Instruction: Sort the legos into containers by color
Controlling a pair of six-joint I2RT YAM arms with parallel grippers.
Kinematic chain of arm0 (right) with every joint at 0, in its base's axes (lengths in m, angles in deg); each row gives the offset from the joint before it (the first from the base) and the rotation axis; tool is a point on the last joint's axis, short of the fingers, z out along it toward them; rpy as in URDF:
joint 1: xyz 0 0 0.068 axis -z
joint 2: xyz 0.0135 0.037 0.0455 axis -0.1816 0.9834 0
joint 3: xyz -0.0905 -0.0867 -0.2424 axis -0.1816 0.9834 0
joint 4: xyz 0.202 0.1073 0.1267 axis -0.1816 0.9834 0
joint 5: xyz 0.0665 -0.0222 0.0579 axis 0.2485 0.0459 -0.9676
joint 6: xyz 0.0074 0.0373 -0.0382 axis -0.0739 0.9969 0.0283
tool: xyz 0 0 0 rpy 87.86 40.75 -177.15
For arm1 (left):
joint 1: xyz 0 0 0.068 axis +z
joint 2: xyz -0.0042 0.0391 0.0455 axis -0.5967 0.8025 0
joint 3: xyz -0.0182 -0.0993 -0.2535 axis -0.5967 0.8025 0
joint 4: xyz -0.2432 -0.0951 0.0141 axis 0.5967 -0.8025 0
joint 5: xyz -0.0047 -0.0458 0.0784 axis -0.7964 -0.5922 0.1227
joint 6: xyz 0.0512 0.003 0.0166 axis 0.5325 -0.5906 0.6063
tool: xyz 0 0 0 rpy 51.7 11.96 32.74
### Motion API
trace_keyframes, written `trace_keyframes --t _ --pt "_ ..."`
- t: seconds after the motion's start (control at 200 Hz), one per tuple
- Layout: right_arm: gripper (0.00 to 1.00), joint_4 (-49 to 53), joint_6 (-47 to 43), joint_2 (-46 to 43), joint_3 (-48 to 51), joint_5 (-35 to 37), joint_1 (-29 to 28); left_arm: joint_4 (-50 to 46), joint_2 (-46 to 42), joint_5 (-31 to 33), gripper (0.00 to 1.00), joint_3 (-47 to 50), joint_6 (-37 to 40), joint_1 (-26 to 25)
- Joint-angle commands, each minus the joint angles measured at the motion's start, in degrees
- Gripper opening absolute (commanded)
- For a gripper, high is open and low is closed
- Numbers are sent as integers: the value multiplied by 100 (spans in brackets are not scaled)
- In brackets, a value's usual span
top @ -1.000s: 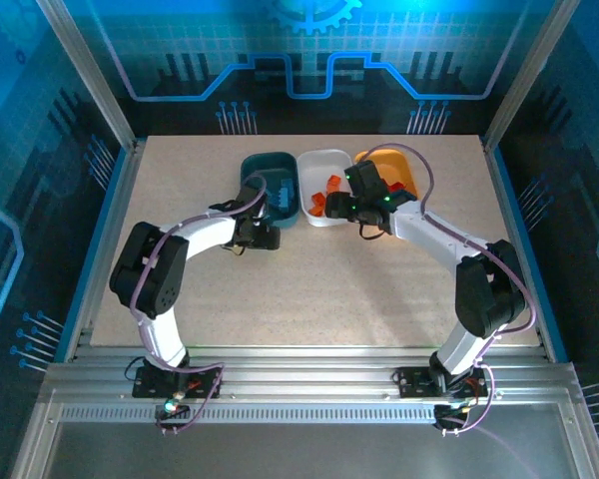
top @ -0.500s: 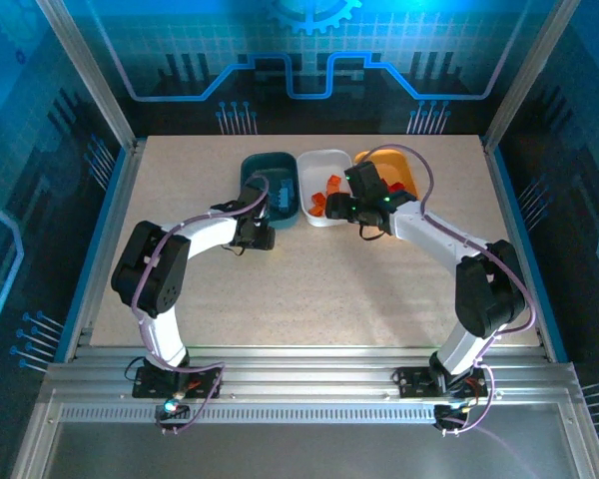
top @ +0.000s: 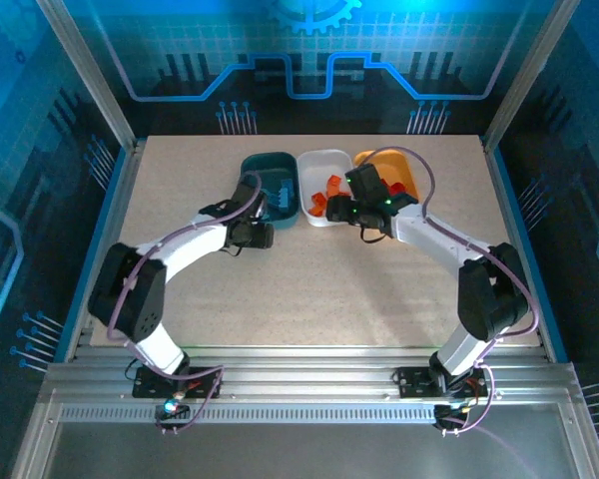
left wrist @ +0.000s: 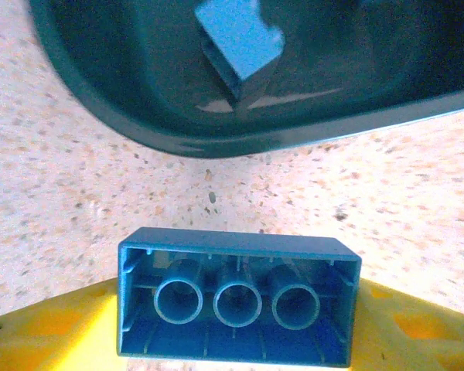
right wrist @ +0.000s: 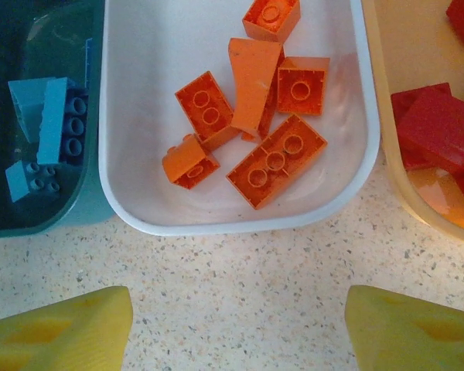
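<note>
Table (top: 309, 289): near half bare, wide room. Three tubs rowed at far centre, rims touching: teal tub (top: 263, 165), white tub (top: 324, 157), yellow-orange tub (top: 404, 178).
Right gripper (right wrist: 240, 325) hovers just short of white rim, jaws apart, empty.
Left gripper (left wrist: 240, 352) clamped on blue brick (left wrist: 240, 297) just short of teal rim. Brick's long axis crosswise between fingers, hollow underside to camera, three tubes.
White tub: six orange bricks (right wrist: 274, 162) visible.
Red bricks (right wrist: 441, 124) cropped, count unclear.

White-black arms (top: 185, 244), yellow fingers (right wrist: 58, 328)
</note>
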Motion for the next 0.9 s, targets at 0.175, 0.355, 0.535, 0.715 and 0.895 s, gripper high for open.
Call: trace_keyframes --t 0.175,0.355,0.535,0.715,0.895 --pt "74 -27 30 -614 500 166 39 -935 294 164 59 -1800 -47 19" --pt "74 147 -111 -952 601 159 182 -1388 1732 121 59 -3414 49 89" --pt "74 300 -315 -1270 699 220 206 -1461 2381 -112 60 -4011 -144 362" --pt "74 352 -372 -1340 765 193 224 -1426 2531 -576 73 -4107 -129 451" --pt "77 382 -351 -1422 726 330 219 -1340 1981 -950 99 -4060 4 429"
